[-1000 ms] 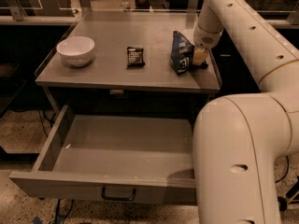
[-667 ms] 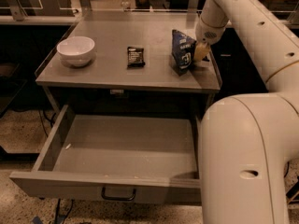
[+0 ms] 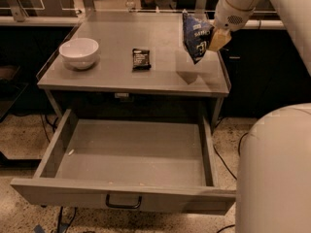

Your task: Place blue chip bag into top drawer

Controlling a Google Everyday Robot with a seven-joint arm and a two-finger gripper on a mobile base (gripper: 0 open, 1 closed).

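Observation:
The blue chip bag hangs in the air above the right side of the grey table top, lifted clear of it, with its shadow on the surface below. My gripper is at the bag's right edge and shut on it. The top drawer stands pulled wide open below the table, its inside bare, its dark pull handle at the front centre.
A white bowl sits on the table's left. A small black wrapped bar lies near the middle. My white arm fills the right foreground beside the drawer's right corner. A person sits beyond the table's far edge.
The chip bag stood on the table at the right; now it is lifted off the surface in my gripper. The arm has risen.

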